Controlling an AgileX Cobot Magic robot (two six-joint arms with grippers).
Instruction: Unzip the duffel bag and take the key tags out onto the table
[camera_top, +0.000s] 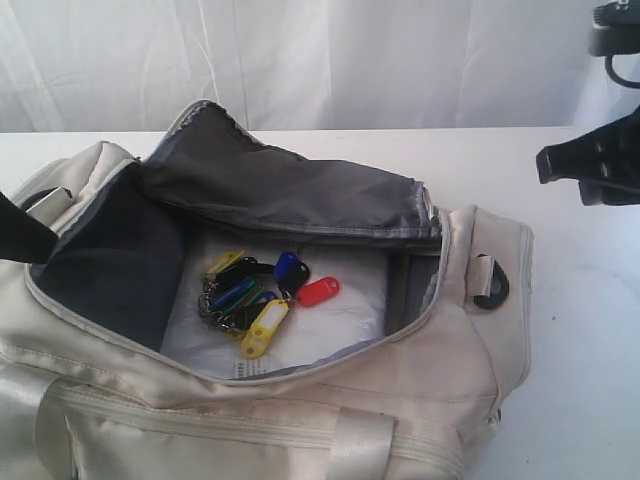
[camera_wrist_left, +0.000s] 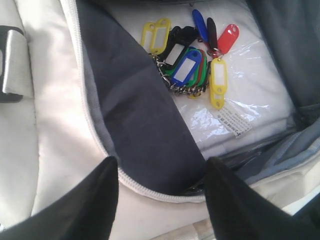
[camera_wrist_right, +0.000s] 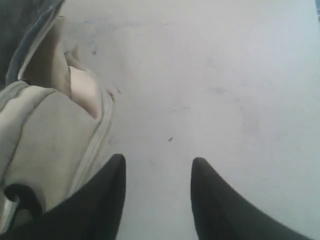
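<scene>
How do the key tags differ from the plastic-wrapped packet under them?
The key tags are small, multicoloured and bunched on metal rings; the packet is white, flat and far wider. The key tags lie on top; the packet lies beneath them. Both sit inside the open duffel bag.

One duffel bag (camera_top: 300, 400). One desk (camera_top: 580, 350). One bunch of key tags (camera_wrist_left: 187, 60), made up of at least four yellow tags (camera_wrist_left: 218, 85), two blue tags (camera_wrist_left: 186, 66), two black tags (camera_wrist_left: 212, 31) and one red tag (camera_wrist_left: 228, 37). At least one green tag (camera_wrist_left: 173, 70) shows under the blue, but that colour is too covered to count. One clear-wrapped white packet (camera_wrist_left: 250, 100). Two black D-rings (camera_top: 491, 287) in sight. Two grippers, the left gripper (camera_wrist_left: 160, 165) and the right gripper (camera_wrist_right: 157, 162), each with two fingers.
</scene>
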